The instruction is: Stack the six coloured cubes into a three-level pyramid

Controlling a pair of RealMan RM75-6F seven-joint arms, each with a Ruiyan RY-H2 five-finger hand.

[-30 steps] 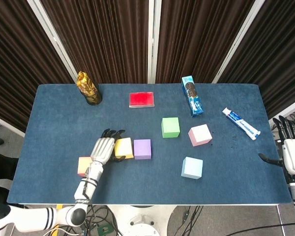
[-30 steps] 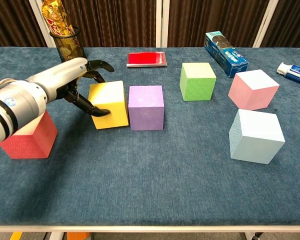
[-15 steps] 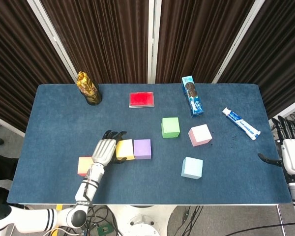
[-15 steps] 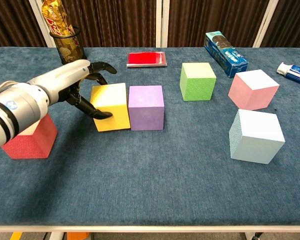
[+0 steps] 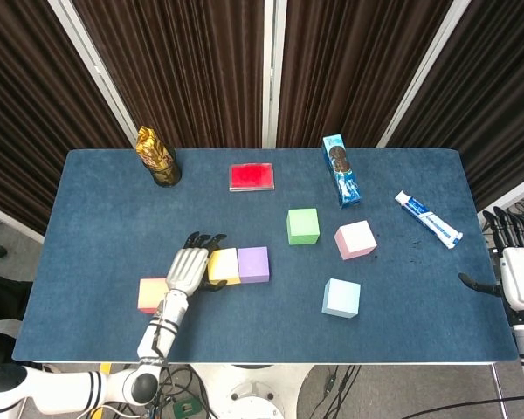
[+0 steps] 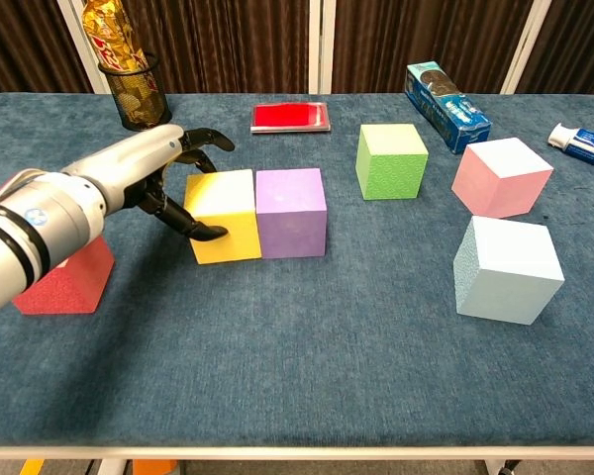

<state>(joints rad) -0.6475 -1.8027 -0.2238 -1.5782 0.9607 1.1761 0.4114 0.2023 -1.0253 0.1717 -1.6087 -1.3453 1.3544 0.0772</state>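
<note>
My left hand (image 5: pixel 186 269) (image 6: pixel 148 173) wraps the left side of the yellow cube (image 5: pixel 224 265) (image 6: pixel 223 216), thumb on its front face and fingers over its back edge. That cube sits flush against the purple cube (image 5: pixel 253 264) (image 6: pixel 291 212). The red cube (image 5: pixel 151 294) (image 6: pixel 64 282) lies under my left forearm, partly hidden. Standing apart on the blue cloth are the green cube (image 5: pixel 303 226) (image 6: pixel 391 160), the pink cube (image 5: pixel 355 239) (image 6: pixel 500 176) and the light blue cube (image 5: pixel 341 298) (image 6: pixel 508 269). My right hand (image 5: pixel 515 271) hangs off the table's right edge, fingers apart, holding nothing.
Along the far side stand a black mesh cup with a gold-wrapped item (image 5: pixel 157 157) (image 6: pixel 129 69), a flat red box (image 5: pixel 251 176) (image 6: pixel 290 116) and a blue biscuit box (image 5: pixel 341 170) (image 6: pixel 447 107). A toothpaste tube (image 5: pixel 428 218) (image 6: pixel 586 143) lies far right.
My left hand has slid the yellow cube to the right until it meets the purple cube; the gap between them has closed. The right hand has stayed put.
</note>
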